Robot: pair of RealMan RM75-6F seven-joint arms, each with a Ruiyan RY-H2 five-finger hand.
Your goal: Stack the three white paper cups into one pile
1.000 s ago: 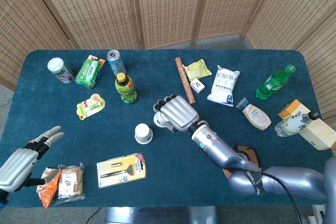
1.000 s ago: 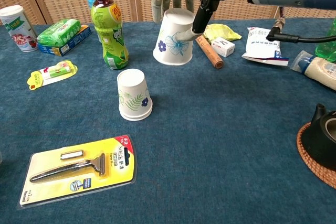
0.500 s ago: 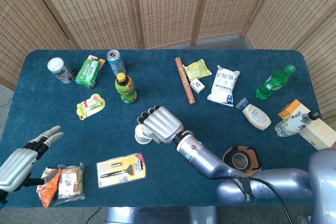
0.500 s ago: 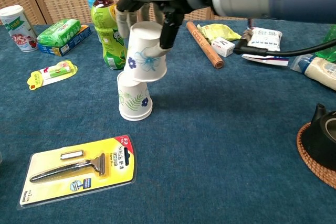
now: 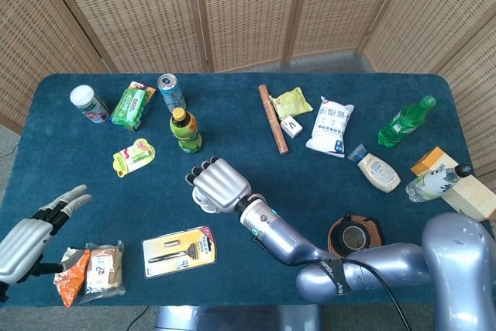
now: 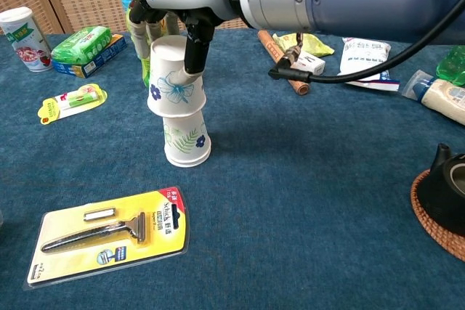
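Right robot hand (image 6: 174, 16) grasps inverted flower-print cup (image 6: 174, 81) by upper wall, mouth just lowered over leaf-print cup (image 6: 186, 138) standing inverted on counter (image 6: 305, 201); left robot hand (image 5: 31, 230) released, fingers spread, at counter edge; third cup not seen; thin paper, light, crushable, so keep grip gentle near stiff base.

Big rounded bench with a dark teal carpet-like cover (image 5: 387, 207) fills most of the frame. Woven wicker folding screens with wooden frames (image 5: 240, 9) run across the top, grey floor (image 5: 333, 60) peeking out under them.
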